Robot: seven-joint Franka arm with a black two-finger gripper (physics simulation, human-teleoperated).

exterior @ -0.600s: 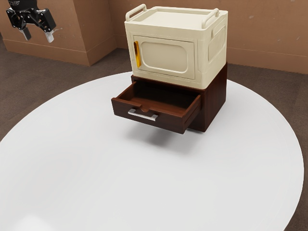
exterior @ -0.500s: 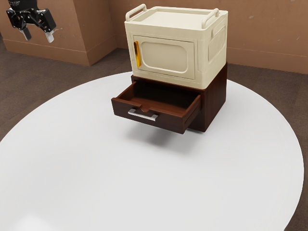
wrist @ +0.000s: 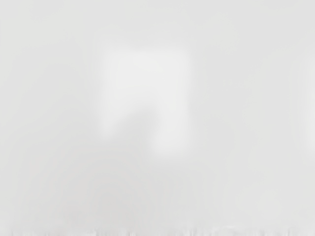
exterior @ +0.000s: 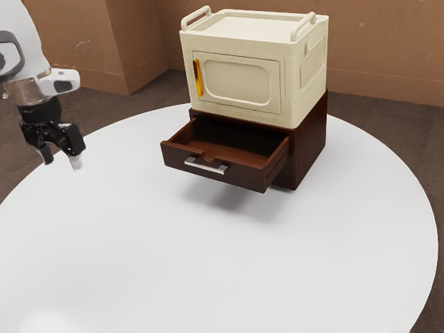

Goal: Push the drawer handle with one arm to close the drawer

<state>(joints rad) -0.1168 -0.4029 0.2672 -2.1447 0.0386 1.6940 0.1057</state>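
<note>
Plainly, at the exterior view's left, the white arm point(exterior: 26, 59) comes down from the upper edge, ending in the black claw point(exterior: 62, 161). Its two fingers stand apart, tips downward, with a gap between them, and the finger nearer the exterior view's right ends in a pale tip.

Farther toward the exterior view's right is the drawer point(exterior: 243, 179), pulled out and open, dark brown outside and redder wood within. The silver handle point(exterior: 206, 166) runs across its front panel, just below a small notch in the upper rim. The claw is well apart from this handle, off toward the exterior view's left, touching neither it nor the drawer.

Behind the drawer, the dark wooden cabinet point(exterior: 312, 142) stands on the round white table point(exterior: 208, 277), and a soft shadow lies beneath the pulled-out part. On the cabinet rests a cream box point(exterior: 305, 104). A yellow grip point(exterior: 198, 78) stands upright near one edge of its closed door point(exterior: 236, 82), and a raised rail runs along each side of its top. A brown wall point(exterior: 381, 48) rises beyond, above the dark floor point(exterior: 385, 114).

The wrist view looks onto a pale surface with a brighter, irregular patch on it.
</note>
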